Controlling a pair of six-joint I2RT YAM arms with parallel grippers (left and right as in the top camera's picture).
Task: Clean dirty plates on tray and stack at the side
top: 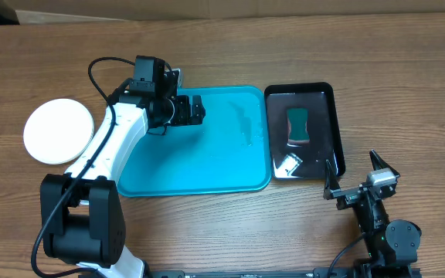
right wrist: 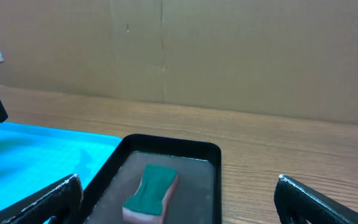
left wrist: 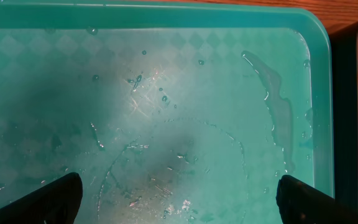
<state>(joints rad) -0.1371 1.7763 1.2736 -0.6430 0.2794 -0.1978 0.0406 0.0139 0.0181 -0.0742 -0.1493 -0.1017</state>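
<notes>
Currently the white plate (top: 59,131) lies near the table's left edge, off the turquoise tray (top: 199,171). Left gripper (top: 199,110) hovers spread over the tray's wet back-middle part. Right gripper (top: 351,161) stands spread by the table's front edge, near the black tray (top: 300,87) holding 1 green sponge (top: 297,126).

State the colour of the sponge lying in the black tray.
Green on top, pinkish beneath; the right wrist view shows the sponge best.

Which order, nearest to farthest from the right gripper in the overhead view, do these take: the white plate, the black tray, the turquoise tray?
From the right gripper:
1. black tray, right side, closest
2. turquoise tray, centre
3. white plate, far left
</notes>
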